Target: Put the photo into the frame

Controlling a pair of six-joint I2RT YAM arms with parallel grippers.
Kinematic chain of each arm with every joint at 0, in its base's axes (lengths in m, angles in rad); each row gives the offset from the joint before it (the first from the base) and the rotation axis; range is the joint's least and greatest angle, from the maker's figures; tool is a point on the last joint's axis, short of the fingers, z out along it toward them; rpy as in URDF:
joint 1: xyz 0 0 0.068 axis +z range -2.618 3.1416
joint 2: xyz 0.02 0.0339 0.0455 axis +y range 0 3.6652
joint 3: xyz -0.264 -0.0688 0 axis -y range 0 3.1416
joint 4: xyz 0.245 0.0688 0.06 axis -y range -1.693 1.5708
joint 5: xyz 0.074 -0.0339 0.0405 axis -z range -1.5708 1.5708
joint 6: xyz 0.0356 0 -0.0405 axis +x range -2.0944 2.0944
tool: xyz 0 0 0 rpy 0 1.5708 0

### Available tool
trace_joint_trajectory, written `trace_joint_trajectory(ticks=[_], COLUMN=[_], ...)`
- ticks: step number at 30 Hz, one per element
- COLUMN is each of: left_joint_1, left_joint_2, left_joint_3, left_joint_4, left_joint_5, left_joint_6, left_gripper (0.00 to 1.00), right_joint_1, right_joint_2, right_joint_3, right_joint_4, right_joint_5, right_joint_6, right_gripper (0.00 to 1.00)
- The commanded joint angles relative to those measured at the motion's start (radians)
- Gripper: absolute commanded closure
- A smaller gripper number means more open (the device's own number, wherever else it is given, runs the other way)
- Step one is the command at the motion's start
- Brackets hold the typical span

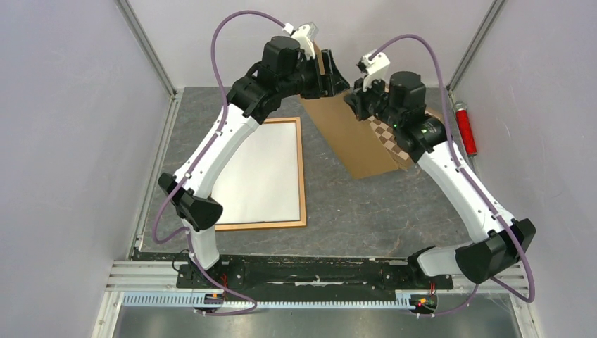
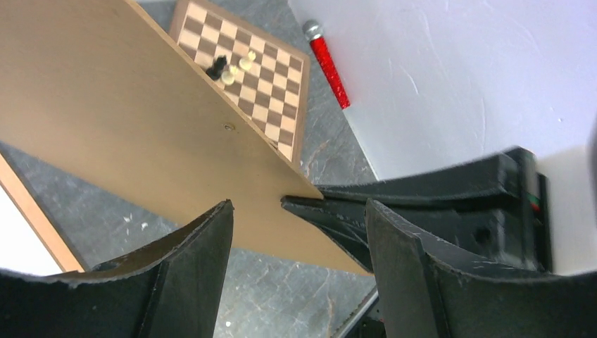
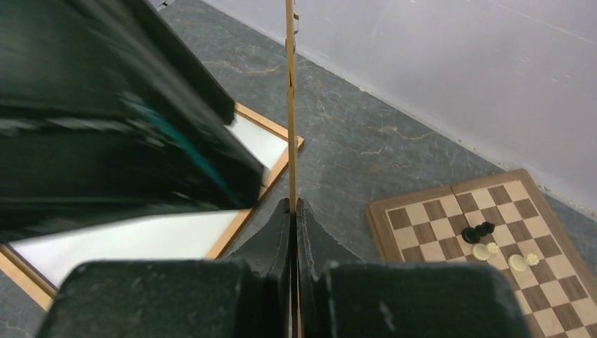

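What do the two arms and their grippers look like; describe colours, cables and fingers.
Both arms have white link shells with black joint housings. The left arm and right arm each carry a looping purple cable. The left gripper and right gripper have matte black, tapering fingers.

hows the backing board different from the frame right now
The frame lies flat on the table; the backing board is lifted and tilted, its edge pinched in the shut right pincer. The frame is a thin light-brown border around the photo, white side up; the backing board is one solid plain brown panel. Both are brown and rectangular.
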Motion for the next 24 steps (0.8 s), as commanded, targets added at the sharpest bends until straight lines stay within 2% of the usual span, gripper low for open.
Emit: trace_joint_trajectory(ticks=[1, 7, 13, 24], left_joint_1=[0.032, 0.06, 0.136, 0.225], left_joint_2=[-0.015, -0.036, -0.066, -0.125], left_joint_3=[-0.052, -0.104, -0.18, -0.319], left_joint_4=[-0.031, -0.047, -0.062, -0.033], left_joint_5=[0.001, 0.027, 0.089, 0.15], left_joint_6=[-0.146, -0.22, -0.312, -0.363], left_gripper=[0.25, 0.22, 0.22, 0.23], right_joint_1=[0.077, 0.155, 0.218, 0.316], right_joint_2=[0.02, 0.055, 0.095, 0.168], right_joint_3=[0.024, 0.004, -0.004, 0.039], right_joint_4=[0.014, 0.018, 0.023, 0.012], right_joint_5=[0.154, 0.225, 0.27, 0.3], right_joint_6=[-0.035, -0.034, -0.025, 0.003], right_gripper=[1.0, 1.0, 1.0, 1.0])
